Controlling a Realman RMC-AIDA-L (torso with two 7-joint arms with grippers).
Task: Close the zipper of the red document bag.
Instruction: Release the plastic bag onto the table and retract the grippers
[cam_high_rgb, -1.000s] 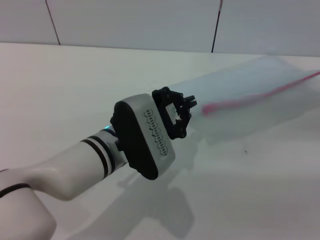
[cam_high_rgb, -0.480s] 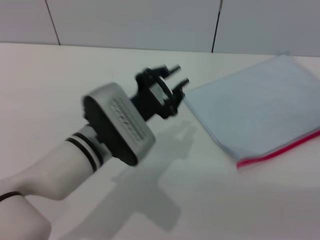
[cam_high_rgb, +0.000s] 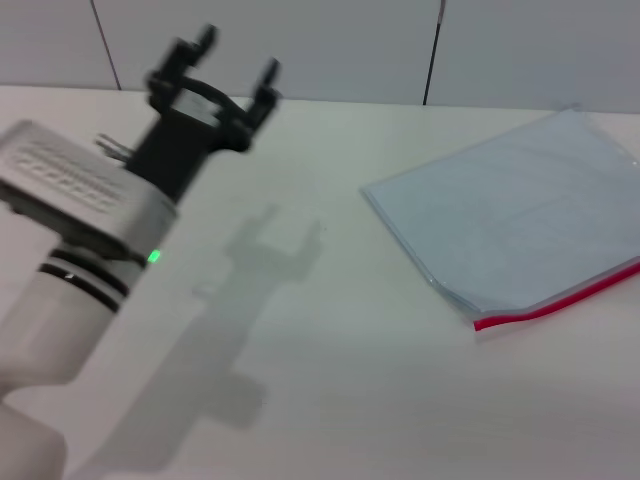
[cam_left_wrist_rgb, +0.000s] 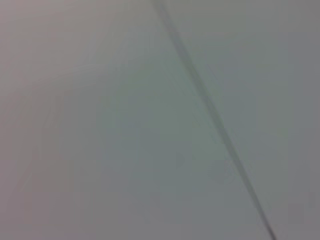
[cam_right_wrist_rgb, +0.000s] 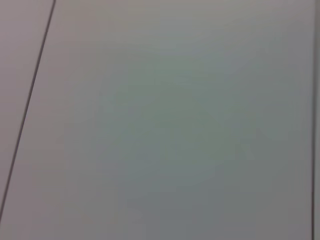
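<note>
The red document bag (cam_high_rgb: 515, 215), a flat translucent pale blue pouch, lies on the white table at the right in the head view. Its zipper (cam_high_rgb: 560, 300) is the thin red strip along the near long edge, running off the frame's right side. My left gripper (cam_high_rgb: 236, 58) is raised high at the far left, well away from the bag, open and holding nothing. The right gripper does not show in any view. Both wrist views show only a plain grey surface with a dark seam.
The white table (cam_high_rgb: 330, 370) spreads wide between the left arm and the bag. A pale tiled wall (cam_high_rgb: 330, 45) with dark seams stands behind the table's far edge.
The left arm swung up and to the left, away from the bag. The bag, lifted and stretched a second ago, now lies flat on the table at the right.
</note>
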